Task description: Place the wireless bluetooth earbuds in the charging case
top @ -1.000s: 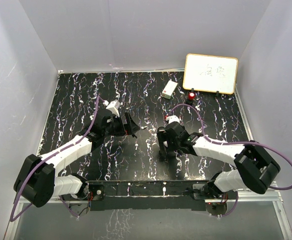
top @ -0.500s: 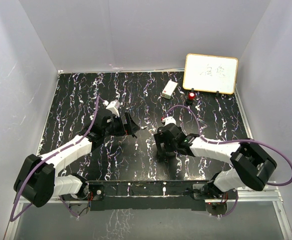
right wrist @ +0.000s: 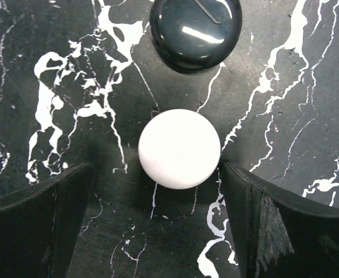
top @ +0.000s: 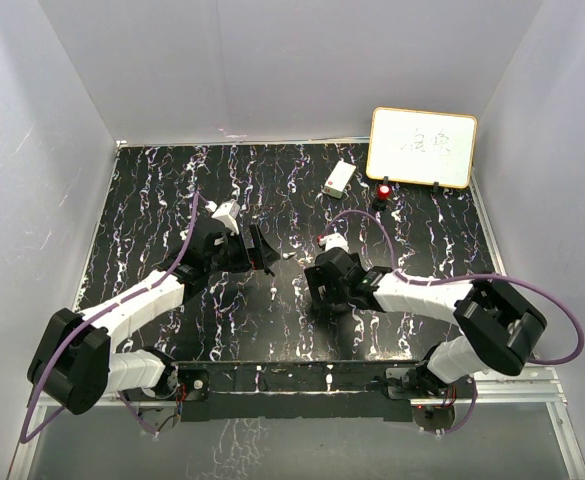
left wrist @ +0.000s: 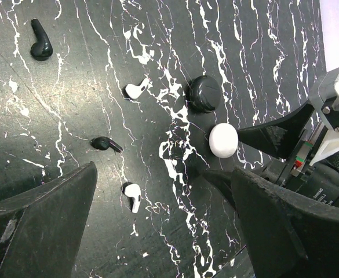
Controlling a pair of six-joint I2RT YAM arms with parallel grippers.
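Observation:
In the left wrist view two white earbuds [left wrist: 137, 90] [left wrist: 132, 196] and two black earbuds [left wrist: 40, 41] [left wrist: 105, 143] lie loose on the black marbled table. A round black case [left wrist: 204, 93] and a round white case [left wrist: 223, 141] lie shut to their right. My left gripper [left wrist: 163, 174] is open and empty, hovering above the lower white earbud. My right gripper [right wrist: 157, 185] is open and low, a finger on each side of the white case [right wrist: 179, 148]. Its right finger [right wrist: 291, 226] is close to the rim. The black case [right wrist: 195, 32] lies just beyond.
A whiteboard [top: 422, 147] leans at the back right, with a small white box [top: 339, 178] and a red-topped object [top: 384, 190] in front of it. Grey walls enclose the table. The two grippers [top: 264, 255] [top: 310, 280] are close together mid-table.
My right gripper has slid left toward the white case and the left gripper. The left arm has not moved.

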